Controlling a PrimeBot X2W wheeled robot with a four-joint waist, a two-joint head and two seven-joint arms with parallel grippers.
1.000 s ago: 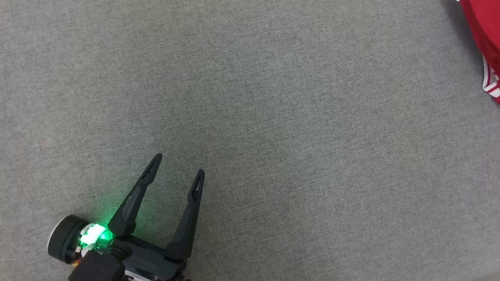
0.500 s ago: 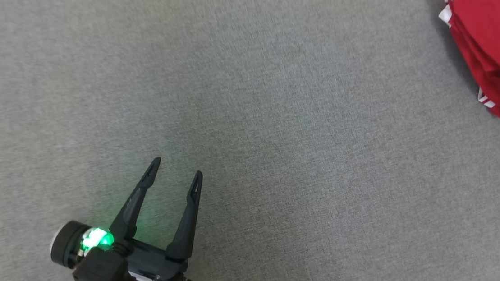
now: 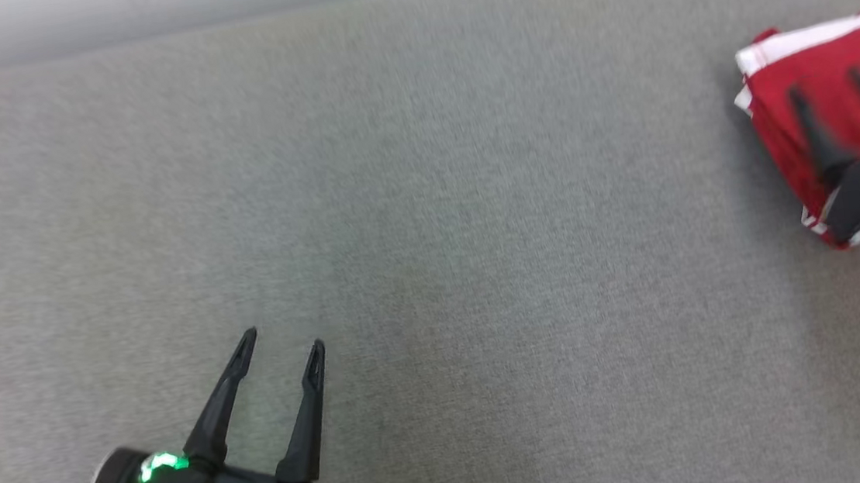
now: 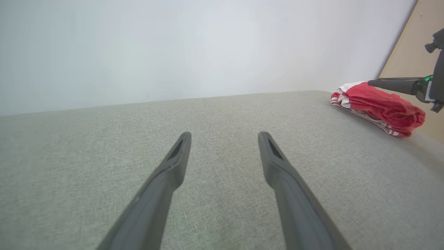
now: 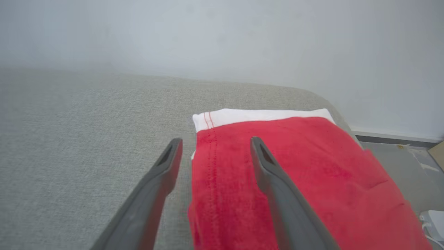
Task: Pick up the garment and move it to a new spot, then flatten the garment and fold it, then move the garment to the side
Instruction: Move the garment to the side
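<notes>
Right tool (image 3: 825, 82) spread wide, empty — over folded red garment (image 5: 312, 180) (white-trimmed), left tool (image 3: 283, 339) likewise agape.

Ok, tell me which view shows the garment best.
Right wrist view: the garment is close and sharp, folded, red with a white band. Left wrist view shows it small and far. Head view shows it blurred, cut by the edge, partly behind the right gripper.

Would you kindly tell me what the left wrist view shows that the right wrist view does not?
Left wrist view: the open left hand over bare grey surface, the right hand above the distant garment. Right wrist view: the garment's white hem close up, floor beyond. Both: red folded garment, grey surface, pale wall.
</notes>
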